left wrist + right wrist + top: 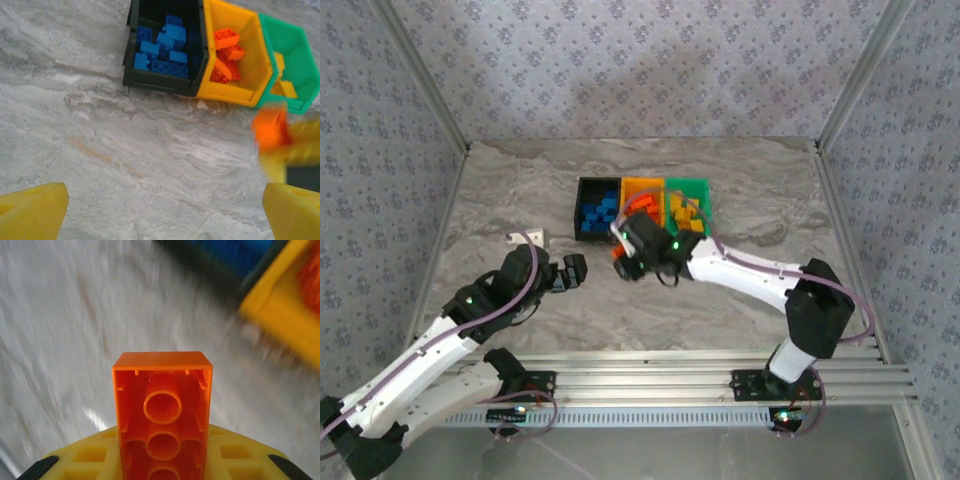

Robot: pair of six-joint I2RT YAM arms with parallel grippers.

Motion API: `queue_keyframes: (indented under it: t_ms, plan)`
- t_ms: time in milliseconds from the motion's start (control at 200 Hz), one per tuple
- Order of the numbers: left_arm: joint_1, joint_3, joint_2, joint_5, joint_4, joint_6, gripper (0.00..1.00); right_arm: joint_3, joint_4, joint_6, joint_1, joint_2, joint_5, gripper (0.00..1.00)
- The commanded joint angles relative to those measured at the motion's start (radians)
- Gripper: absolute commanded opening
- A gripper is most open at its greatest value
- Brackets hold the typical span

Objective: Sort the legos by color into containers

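The right gripper (622,262) clamps an orange brick (162,415) just short of the yellow-orange bin (252,50); it should carry the brick squarely above that bin's opening before releasing, while the left gripper (575,272) rests with fingers wide

Bright even light; heavy motion blur behind the sharp orange lego (162,410).

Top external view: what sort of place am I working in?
Likely a staged robot test cell, not a home: patterned wall panels in metal framing, a marble-look tabletop, and an aluminium mounting rail at the near edge.
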Motion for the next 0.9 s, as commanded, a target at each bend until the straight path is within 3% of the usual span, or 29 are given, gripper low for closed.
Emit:
queue_keyframes:
  t_ms: [0, 225, 465, 560, 640, 680, 895]
  plan:
    - [0.006, -0.020, -0.036, -0.010, -0.003, -0.031, 0.99, 0.138, 0.050, 0.032, -0.045, 0.120, -0.033, 0.29]
    - [0.007, -0.068, -0.069, 0.012, 0.004, -0.060, 0.99, 0.378, -0.028, 0.184, -0.139, 0.322, 0.104, 0.29]
    - [0.007, -0.076, -0.078, 0.008, 0.018, -0.055, 1.00, 0.428, -0.073, 0.322, -0.213, 0.403, 0.173, 0.33]
    - [0.008, -0.070, -0.075, 0.004, 0.023, -0.045, 0.99, 0.454, -0.104, 0.335, -0.228, 0.437, 0.174, 0.42]
    - [0.007, -0.061, -0.069, 0.008, 0.029, -0.035, 0.99, 0.453, -0.090, 0.349, -0.248, 0.438, 0.162, 0.68]
    - [0.009, -0.055, -0.064, 0.008, 0.031, -0.031, 1.00, 0.437, -0.063, 0.347, -0.250, 0.418, 0.164, 0.74]
    - [0.009, 0.000, -0.006, -0.036, 0.066, 0.026, 1.00, 0.268, 0.066, 0.296, -0.246, 0.166, 0.234, 0.83]
